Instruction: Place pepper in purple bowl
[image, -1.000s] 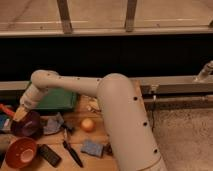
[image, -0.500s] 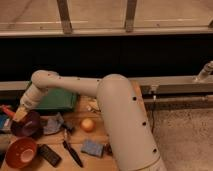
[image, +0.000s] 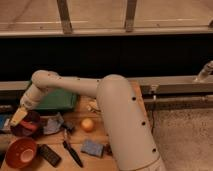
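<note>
The purple bowl (image: 20, 131) sits on the wooden table (image: 117, 112) at the far left. A red-orange strip, the pepper (image: 28, 126), lies inside it, low against the bowl's wall. My gripper (image: 17, 118) hangs at the end of the white arm (image: 60, 85), just over the bowl's left rim and a little above the pepper. From here I cannot make out any contact between gripper and pepper.
An orange-red bowl (image: 19, 153) stands in front of the purple one. Close by are a crumpled grey-blue wrapper (image: 52, 124), a round orange fruit (image: 87, 124), a black remote (image: 49, 155), a black utensil (image: 73, 153), a blue sponge (image: 92, 148) and a green box (image: 57, 101).
A red-orange streak that stuck out to the left of the gripper is gone from there. The pepper now shows inside the purple bowl. The arm has hardly moved.
</note>
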